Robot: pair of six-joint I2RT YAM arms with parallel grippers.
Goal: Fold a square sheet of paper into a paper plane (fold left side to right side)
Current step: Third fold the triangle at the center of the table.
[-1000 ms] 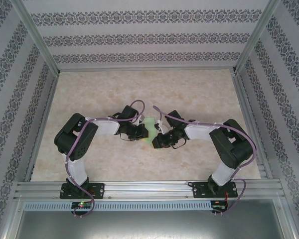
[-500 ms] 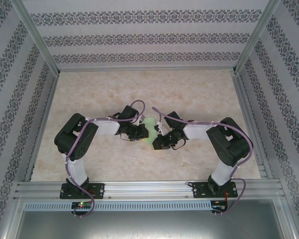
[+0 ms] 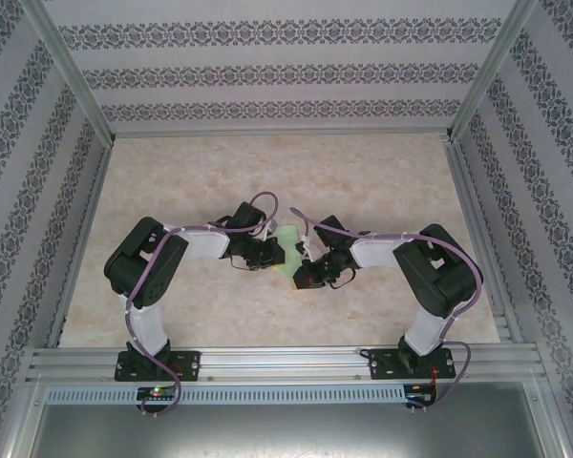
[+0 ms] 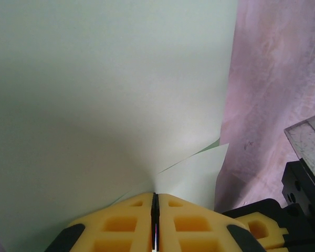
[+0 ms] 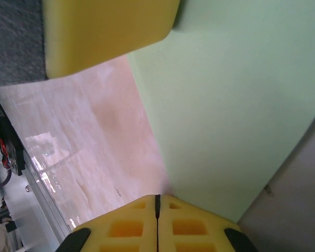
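So, top view: the left gripper (image 3: 273, 254) was found just left of centre frame, over the marbled tabletop (image 3: 172, 181). On its wrist camera the jaws were seen pressed together, clamped on the near edge of the square sheet of paper (image 4: 110, 94). The sheet was spread across the left and middle of that frame, with a small flap lifted beside the grip. From above, the light green sheet was tucked between both grippers, mid-frame. Just right of it, the right gripper (image 3: 306, 274) was seen with its jaws closed tight. The sheet's edge was right at them, but whether it was pinched couldn't be told.
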